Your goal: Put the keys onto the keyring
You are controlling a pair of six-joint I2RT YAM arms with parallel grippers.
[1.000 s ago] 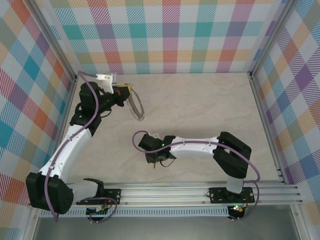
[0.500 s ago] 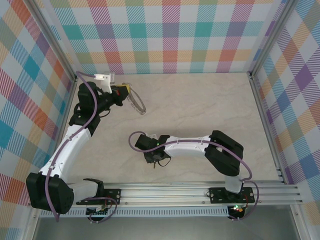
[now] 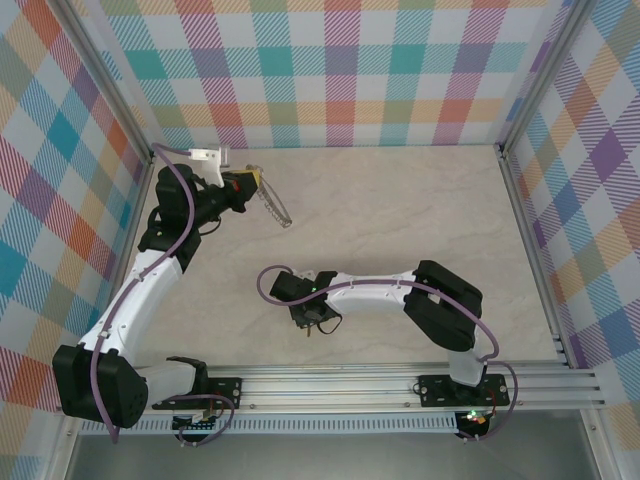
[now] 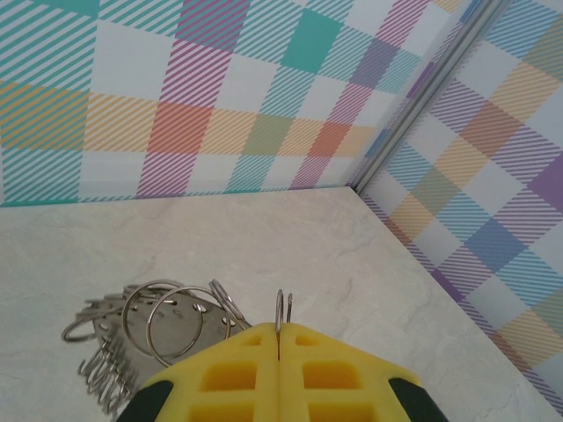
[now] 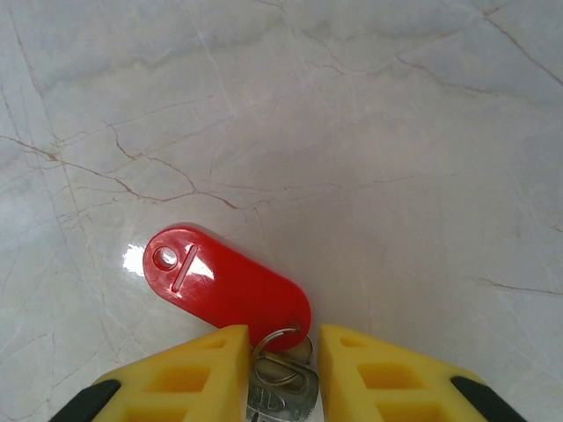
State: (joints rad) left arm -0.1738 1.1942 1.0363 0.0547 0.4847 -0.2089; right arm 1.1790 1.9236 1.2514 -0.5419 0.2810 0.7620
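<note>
Far left, the left gripper (image 3: 254,182) clamps a thin grey-silver looped metal keyring (image 3: 276,210). The right gripper (image 5: 283,365) straddles a red-headed silver key (image 5: 224,286); grip unclear.

No legible txt, labels, nos.

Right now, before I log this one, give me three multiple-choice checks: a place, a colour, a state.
1. Where is the key? A. on the table at the fingertips of the right gripper; B. threaded on the keyring; C. against the back wall.
2. What colour is its tag? A. blue; B. red; C. green.
3. The left gripper is: A. open, empty; B. shut on the key; C. shut on the keyring.
Answers: 1 A, it lies on the table at the yellow fingertips; 2 B, the oval tag is plainly red; 3 C, its fingers meet on the ring's wire.
</note>
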